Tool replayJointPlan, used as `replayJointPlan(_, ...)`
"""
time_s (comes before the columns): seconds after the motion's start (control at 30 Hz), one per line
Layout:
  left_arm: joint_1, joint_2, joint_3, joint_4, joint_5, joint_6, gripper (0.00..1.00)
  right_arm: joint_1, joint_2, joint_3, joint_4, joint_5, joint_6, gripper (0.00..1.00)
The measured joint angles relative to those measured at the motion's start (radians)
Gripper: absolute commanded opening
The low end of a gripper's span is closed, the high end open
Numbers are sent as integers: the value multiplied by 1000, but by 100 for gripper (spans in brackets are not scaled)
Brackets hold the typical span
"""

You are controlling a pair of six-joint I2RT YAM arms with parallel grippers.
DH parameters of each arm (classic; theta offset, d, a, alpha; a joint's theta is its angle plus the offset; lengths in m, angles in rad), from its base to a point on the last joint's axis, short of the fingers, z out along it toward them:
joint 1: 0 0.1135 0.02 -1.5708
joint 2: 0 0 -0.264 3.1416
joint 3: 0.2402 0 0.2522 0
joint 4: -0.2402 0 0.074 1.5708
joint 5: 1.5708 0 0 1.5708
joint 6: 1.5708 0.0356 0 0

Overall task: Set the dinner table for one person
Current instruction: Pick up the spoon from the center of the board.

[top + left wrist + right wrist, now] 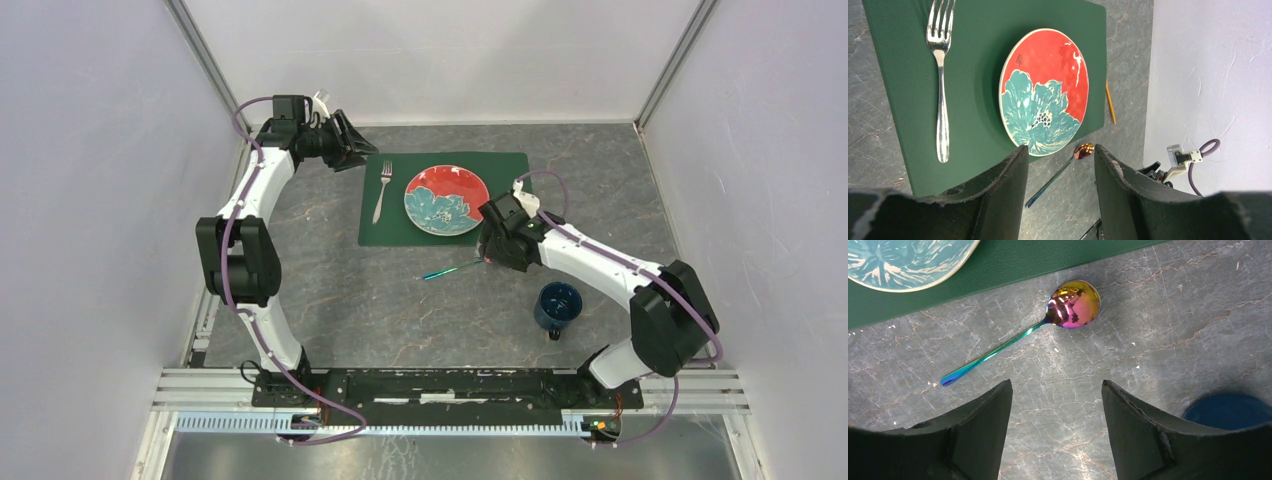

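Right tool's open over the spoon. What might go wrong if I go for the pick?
The spoon lies flat on the hard dinner table, so the right tool may skid it rather than lift it. The mug sits close beside the right arm; a swing might knock it.

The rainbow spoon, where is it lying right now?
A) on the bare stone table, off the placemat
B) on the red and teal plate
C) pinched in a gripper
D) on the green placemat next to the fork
A: the spoon lies flat on the bare stone dinner table, just off the edge of the green placemat, and the right gripper near it is open with nothing in it.
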Motion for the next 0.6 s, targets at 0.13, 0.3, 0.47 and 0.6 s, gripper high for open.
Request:
replayJointPlan(0.13, 0, -1, 0, 0, 0, 0, 57, 23, 26, 25, -16, 44, 34, 72)
replayJointPlan(0.3, 2, -3, 0, 0, 0, 0, 57, 36, 73, 78, -50, 97, 68, 72)
replayJointPlan(0.47, 9, -3, -1, -2, 0, 0, 57, 64, 115, 132, -82, 163, 113, 70)
replayJointPlan(0.6, 18, -3, -1, -5, 2, 0, 57, 82, 142, 153, -120, 200, 161, 70)
